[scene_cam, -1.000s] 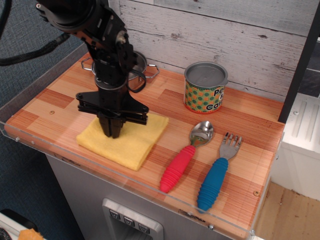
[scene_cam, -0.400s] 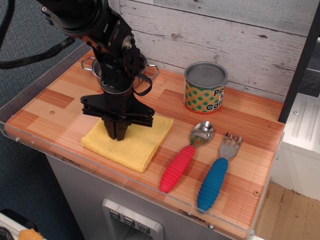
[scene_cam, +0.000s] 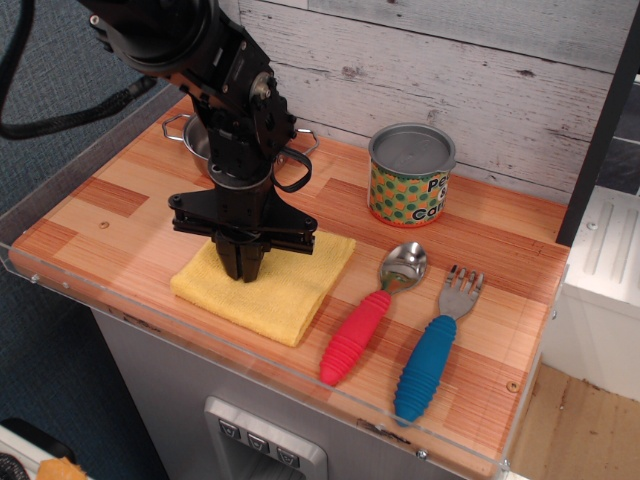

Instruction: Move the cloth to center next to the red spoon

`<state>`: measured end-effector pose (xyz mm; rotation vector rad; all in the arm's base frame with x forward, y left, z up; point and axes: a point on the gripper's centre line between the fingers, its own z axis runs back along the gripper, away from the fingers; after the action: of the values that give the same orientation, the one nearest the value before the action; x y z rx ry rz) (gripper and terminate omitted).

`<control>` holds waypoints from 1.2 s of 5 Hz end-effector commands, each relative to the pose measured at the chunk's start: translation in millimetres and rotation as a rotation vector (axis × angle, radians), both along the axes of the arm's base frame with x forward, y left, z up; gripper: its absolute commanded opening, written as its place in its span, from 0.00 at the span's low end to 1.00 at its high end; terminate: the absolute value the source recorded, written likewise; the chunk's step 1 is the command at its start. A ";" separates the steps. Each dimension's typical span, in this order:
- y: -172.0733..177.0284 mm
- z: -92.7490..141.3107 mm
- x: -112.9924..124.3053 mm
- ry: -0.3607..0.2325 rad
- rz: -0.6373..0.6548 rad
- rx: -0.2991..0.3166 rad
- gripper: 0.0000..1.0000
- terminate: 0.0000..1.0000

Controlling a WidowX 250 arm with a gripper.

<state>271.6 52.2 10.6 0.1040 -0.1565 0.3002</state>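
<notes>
Yellow terry cloth [scene_cam: 268, 288] lies flat on the wooden counter [scene_cam: 500, 290], toward the front edge and a little left of the middle, and my claw [scene_cam: 243, 273] is pressed straight down onto its left-centre part. The two black fingers [scene_cam: 250, 258] stand close together, tips on the fabric; from this angle I read them as pinched narrow on the cloth, though the exact contact at the tips is hidden by the fingers themselves. The black crossbar of the claw sits level just above the cloth.

To the right of the cloth lies the red spoon [scene_cam: 368, 318], its shiny bowl pointing toward the back wall and its ribbed handle toward the front edge. The cloth's right corner is near the spoon but apart from it, with a strip of bare wood between them. Just beside the spoon, on its right, lies a fork [scene_cam: 436, 347] with a blue handle, roughly parallel to it.

Behind the arm I can see part of a steel pot [scene_cam: 206, 140] near the wall, mostly covered by the wrist. A printed tin [scene_cam: 410, 175] stands upright at the back, behind the spoon.
</notes>
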 end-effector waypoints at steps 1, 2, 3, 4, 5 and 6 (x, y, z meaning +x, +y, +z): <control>-0.8 15.7 -0.2 -0.046 -0.008 0.020 1.00 0.00; 6.0 17.0 -2.3 -0.038 0.008 0.036 1.00 0.00; 9.2 21.9 -2.3 -0.054 0.014 0.036 1.00 0.00; 8.1 29.6 -2.8 -0.075 0.014 0.049 1.00 0.00; 9.4 49.0 -2.3 -0.109 0.027 0.051 1.00 0.00; 7.2 63.9 -3.9 -0.144 0.026 0.041 1.00 0.00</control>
<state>264.1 56.2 62.4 0.1194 -0.2631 0.3275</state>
